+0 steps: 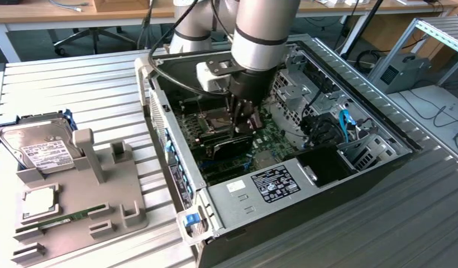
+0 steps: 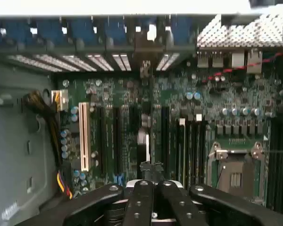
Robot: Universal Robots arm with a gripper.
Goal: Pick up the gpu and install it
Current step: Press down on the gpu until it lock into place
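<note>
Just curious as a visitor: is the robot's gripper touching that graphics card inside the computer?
Not touching. In the exterior view, the gripper reaches into the case with its jaws shut just above the gpu's top edge.

Wooden desks (office chair beneath)

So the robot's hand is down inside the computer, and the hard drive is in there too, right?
Not quite. The gripper is down inside the computer case, over the green motherboard, but the hard drive isn't in there. The exterior view shows it outside the case, beside the grey holder on the table.
</note>
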